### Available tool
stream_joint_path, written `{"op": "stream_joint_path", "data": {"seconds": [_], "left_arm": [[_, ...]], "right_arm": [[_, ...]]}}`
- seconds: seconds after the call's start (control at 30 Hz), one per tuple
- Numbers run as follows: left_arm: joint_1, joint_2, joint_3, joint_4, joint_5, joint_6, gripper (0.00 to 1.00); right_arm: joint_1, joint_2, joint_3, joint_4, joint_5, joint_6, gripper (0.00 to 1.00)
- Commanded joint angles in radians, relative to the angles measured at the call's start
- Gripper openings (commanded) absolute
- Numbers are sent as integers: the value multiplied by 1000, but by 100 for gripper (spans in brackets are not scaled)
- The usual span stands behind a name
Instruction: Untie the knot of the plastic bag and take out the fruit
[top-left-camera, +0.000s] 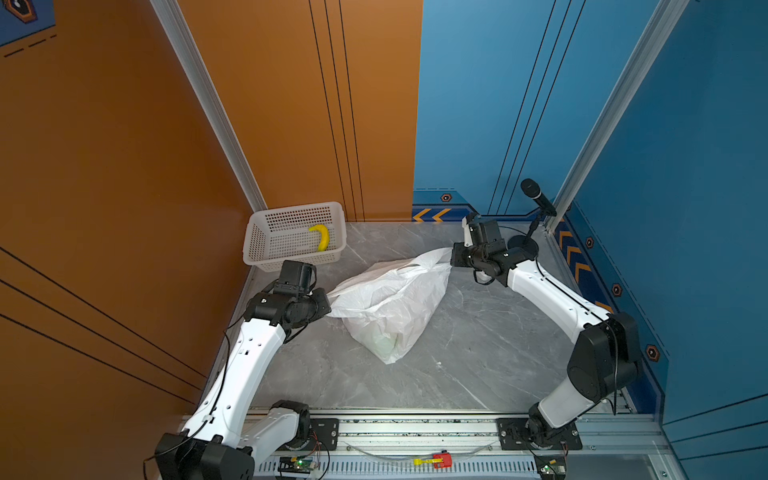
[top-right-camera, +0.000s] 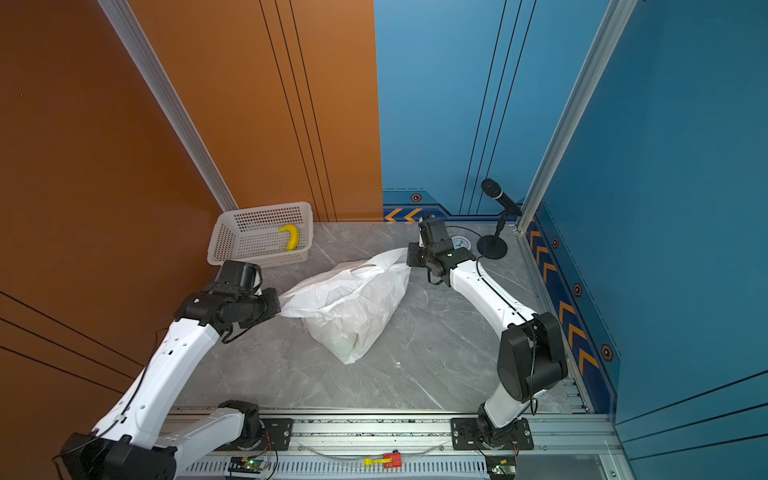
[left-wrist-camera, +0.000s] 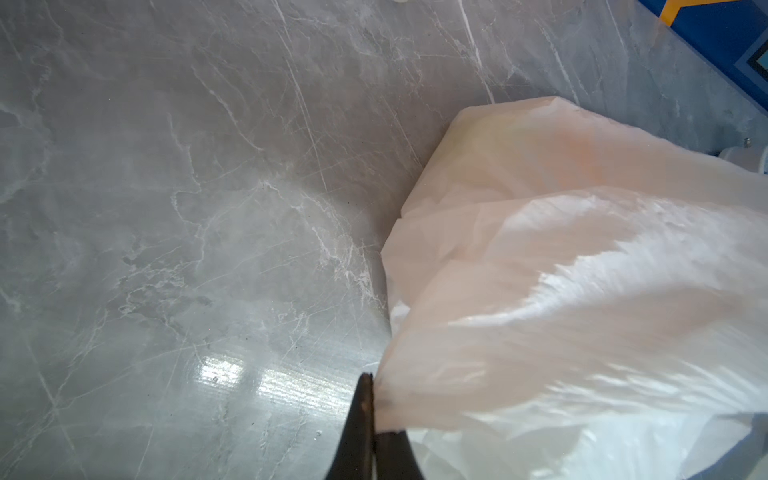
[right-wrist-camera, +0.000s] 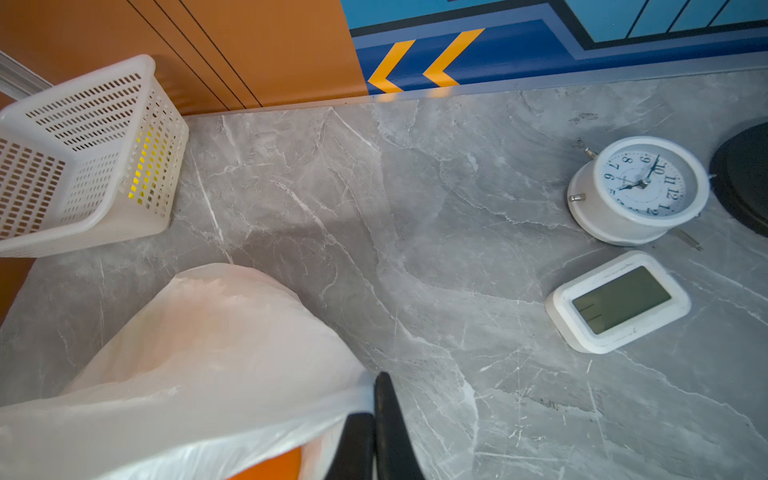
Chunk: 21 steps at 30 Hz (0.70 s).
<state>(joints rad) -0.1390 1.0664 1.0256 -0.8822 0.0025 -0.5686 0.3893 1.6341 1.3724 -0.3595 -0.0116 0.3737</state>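
The thin, crinkly, translucent white plastic bag (top-left-camera: 386, 307) is lying in the middle of both top views on the grey marble-patterned tabletop (top-left-camera: 478, 345). It is bulging toward the lower centre and stretching out to two drawn-up corners. The left gripper (top-left-camera: 327, 298), at centre left, is pinching the bag's left corner; in the left wrist view its black fingers (left-wrist-camera: 361, 424) are pressing together on the film. The right gripper (top-left-camera: 452, 257), upper right of centre, is clamping the opposite corner, and its fingers (right-wrist-camera: 386, 415) are squeezing the plastic in the right wrist view. A pale green round fruit (top-left-camera: 388, 343) is showing faintly through the bag near its lower end. A bright orange patch (right-wrist-camera: 270, 465), seemingly another fruit, is peeking out under the bag's edge in the right wrist view. A white perforated plastic basket (top-left-camera: 291, 208) is sitting at the upper left of the tabletop, holding a curved yellow banana (top-left-camera: 321, 237). At the upper right, a black microphone on a round stand (top-left-camera: 536, 195) is standing near a round white analogue clock (right-wrist-camera: 640, 187) and a white rectangular digital timer (right-wrist-camera: 619, 303).
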Motion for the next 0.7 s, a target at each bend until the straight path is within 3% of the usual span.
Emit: {"op": "stream_joint_path", "data": {"seconds": [0.0,0.1,0.23,0.37,0.43,0.53,0.67], "left_arm": [[36,-19,-33,-47,-33,9,0],[59,-26,-35,-55,-24,7,0],[66,-23,-3,-37,28,17,11],[65,-9,91,14,111,48,40],[57,9,156,26,142,61,50],[30,50,260,54,182,99,58],[-38,129,390,72,202,147,61]], "right_arm": [[-23,-19,-7,39,42,58,0],[-30,-19,-1,14,56,105,0],[-20,-24,8,10,10,151,0],[7,-37,17,30,-75,162,23],[18,-50,25,14,-74,163,31],[30,-77,36,-13,-76,169,38],[43,-120,41,-41,-103,188,47]]}}
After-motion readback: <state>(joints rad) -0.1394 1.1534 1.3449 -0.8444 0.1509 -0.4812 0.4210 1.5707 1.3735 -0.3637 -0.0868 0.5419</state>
